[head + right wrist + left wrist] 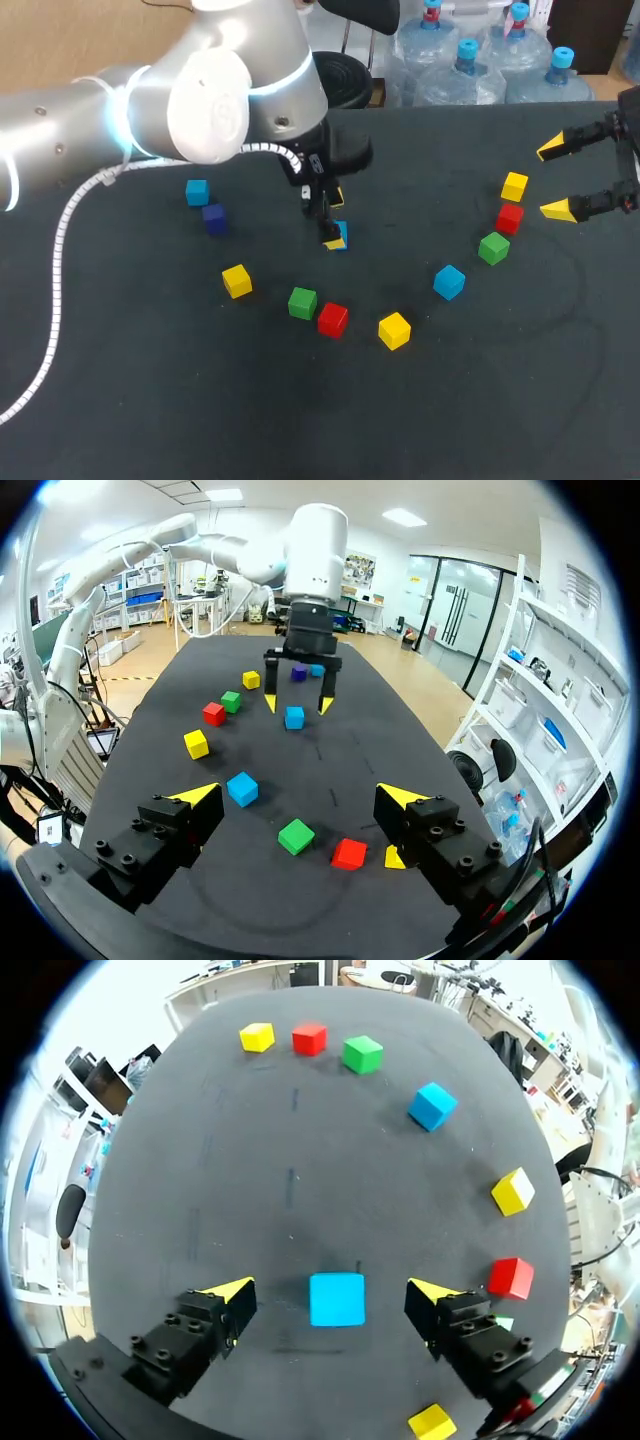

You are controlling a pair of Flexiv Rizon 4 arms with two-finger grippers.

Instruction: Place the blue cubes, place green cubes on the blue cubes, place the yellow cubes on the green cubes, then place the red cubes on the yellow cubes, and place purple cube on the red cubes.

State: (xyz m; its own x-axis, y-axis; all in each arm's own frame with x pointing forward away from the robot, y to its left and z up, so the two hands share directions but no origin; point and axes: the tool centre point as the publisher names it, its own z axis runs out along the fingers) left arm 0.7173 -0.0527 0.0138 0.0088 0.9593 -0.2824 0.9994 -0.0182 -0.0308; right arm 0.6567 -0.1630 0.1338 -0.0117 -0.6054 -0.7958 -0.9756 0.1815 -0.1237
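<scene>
A blue cube [337, 1299] rests on the black table [150, 380] between the spread fingers of my left gripper [333, 1290], with a gap on each side. In the head view this cube [342, 234] lies under the left gripper [333, 220] near the table's middle. Two more blue cubes [197, 192] [449, 281] lie apart, and a purple cube [213, 218] sits at the left. My right gripper [570, 178] hangs open at the right edge, holding nothing, above a yellow cube [514, 186], a red cube [509, 217] and a green cube [493, 247].
Loose cubes form an arc in front: yellow [237, 281], green [302, 302], red [333, 319], yellow [394, 330]. The left arm's white cable [60, 250] trails over the table's left side.
</scene>
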